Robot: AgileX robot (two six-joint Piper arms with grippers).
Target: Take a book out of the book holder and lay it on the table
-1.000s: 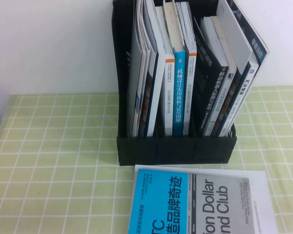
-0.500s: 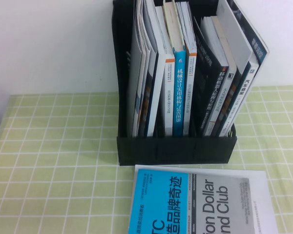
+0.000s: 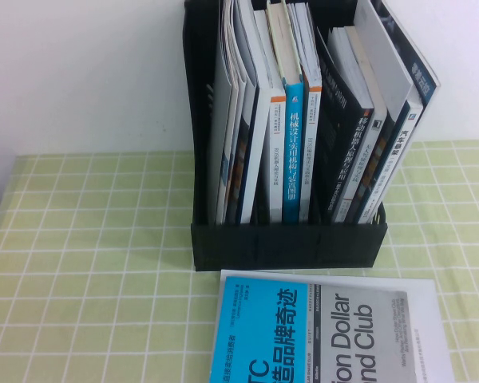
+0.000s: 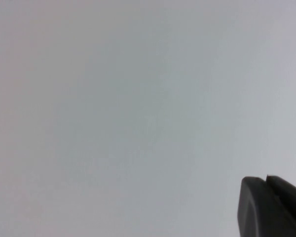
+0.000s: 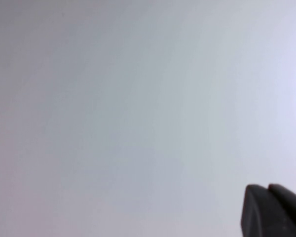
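Note:
The black book holder [image 3: 287,243] stands upright at the back middle of the green-grid table [image 3: 88,239], packed with books standing on edge. Several thin white-edged magazines [image 3: 241,104] fill its left slot. No cover with blue-and-red block letters shows, so I cannot pick out the book. Neither gripper is in the high view. In the left wrist view, my left gripper [image 4: 265,178] shows two dark fingertips pressed together against a blank pale wall, holding nothing. In the right wrist view, my right gripper [image 5: 268,186] looks the same, shut and empty.
A blue-and-white "Dollar Club" book [image 3: 335,331] lies flat on the table just in front of the holder. A blue-spined book with white Chinese characters [image 3: 293,152] stands in the middle slot. Dark-spined books [image 3: 367,159] lean in the right slot. A white wall is behind.

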